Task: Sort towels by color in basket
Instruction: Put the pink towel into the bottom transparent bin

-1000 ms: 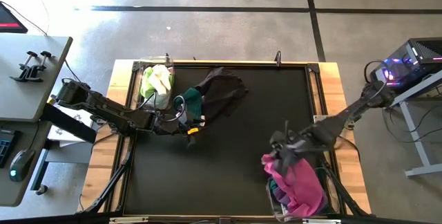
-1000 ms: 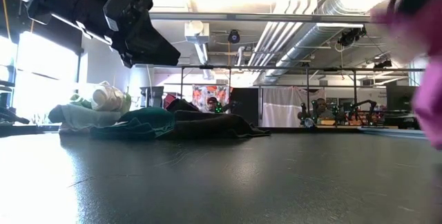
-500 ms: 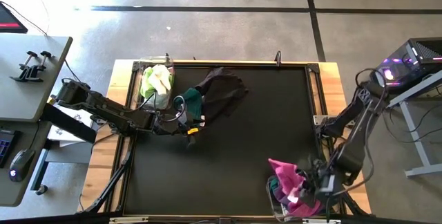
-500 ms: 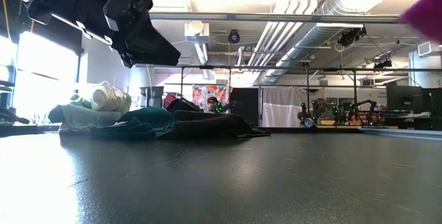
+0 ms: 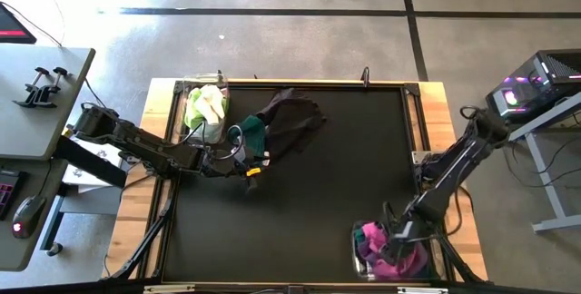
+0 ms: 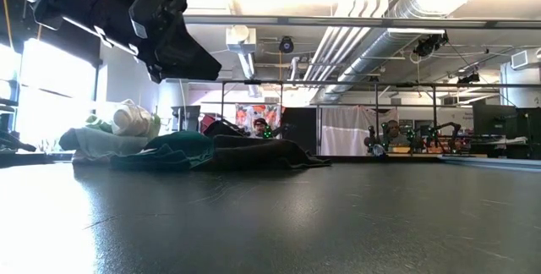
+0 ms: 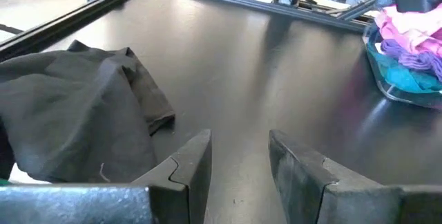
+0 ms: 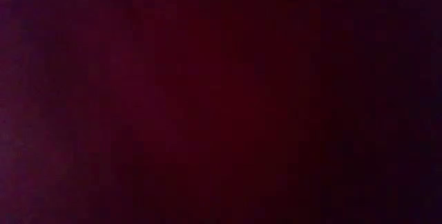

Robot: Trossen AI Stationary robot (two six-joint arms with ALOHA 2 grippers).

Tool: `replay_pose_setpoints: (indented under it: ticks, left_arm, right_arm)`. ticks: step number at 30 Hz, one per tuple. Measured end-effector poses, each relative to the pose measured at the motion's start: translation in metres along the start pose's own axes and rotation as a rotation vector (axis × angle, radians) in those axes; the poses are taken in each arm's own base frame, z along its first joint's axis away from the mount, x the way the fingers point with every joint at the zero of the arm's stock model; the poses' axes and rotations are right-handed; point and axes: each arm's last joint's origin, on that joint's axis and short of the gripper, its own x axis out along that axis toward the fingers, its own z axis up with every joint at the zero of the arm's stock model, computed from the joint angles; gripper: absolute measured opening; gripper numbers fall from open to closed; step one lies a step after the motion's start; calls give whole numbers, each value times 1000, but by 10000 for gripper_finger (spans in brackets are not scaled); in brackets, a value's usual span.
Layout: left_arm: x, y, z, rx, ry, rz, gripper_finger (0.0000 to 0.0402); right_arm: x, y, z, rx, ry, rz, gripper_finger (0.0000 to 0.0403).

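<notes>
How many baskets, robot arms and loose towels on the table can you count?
Baskets: 2, the left basket and the right basket.
Robot arms: 2, the left arm and the right arm.
Loose towels: 2, the black towel and the dark green towel.
Total: 6.

We've got the towels split into three spots. Near the right front corner, a clear basket [image 5: 359,259] holds a bunched magenta towel [image 5: 374,237] with purple [image 7: 413,61] and teal [image 7: 407,79] ones tucked under it. Over at the left back edge, a second basket [image 5: 189,88] is stuffed with a lime green towel [image 5: 194,108] and a cream-white one [image 5: 214,102] on top. Between them, loose on the worktop, we see a black towel [image 5: 290,117] spread out crumpled, touching a dark teal-green towel [image 5: 255,135] bunched beside it.
</notes>
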Motion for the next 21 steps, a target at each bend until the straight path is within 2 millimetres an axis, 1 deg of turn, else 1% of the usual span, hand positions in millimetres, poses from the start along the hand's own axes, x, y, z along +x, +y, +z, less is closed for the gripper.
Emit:
replay_pose_setpoints:
  ticks: [4, 7, 8, 10, 13, 15, 18, 19, 21]
  left_arm:
    - [0, 0, 0, 0, 1, 0, 129]
    - [0, 0, 0, 0, 1, 1, 129]
    - [0, 0, 0, 0, 1, 0, 129]
    - [0, 0, 0, 0, 1, 1, 129]
    - [0, 0, 0, 1, 1, 1, 129]
    - [0, 0, 0, 1, 1, 1, 129]
    - [0, 0, 0, 1, 1, 1, 129]
    - [0, 0, 0, 1, 2, 1, 129]
    - [0, 0, 0, 1, 2, 1, 129]
  right_arm:
    - [-13, 11, 2, -61, 35, 21, 129]
    - [-42, 37, -6, -107, 42, 165, 143]
    - [-51, 44, -10, -113, 35, 183, 145]
    - [-65, 52, -16, -115, -3, 164, 145]
    - [-95, 65, -26, -122, -81, 158, 143]
    - [-109, 64, -29, -134, -168, 100, 141]
    - [-119, 59, -26, -167, -308, 15, 140]
    - [-120, 57, -23, -169, -351, -7, 140]
    - [-116, 52, -14, -166, -420, -50, 140]
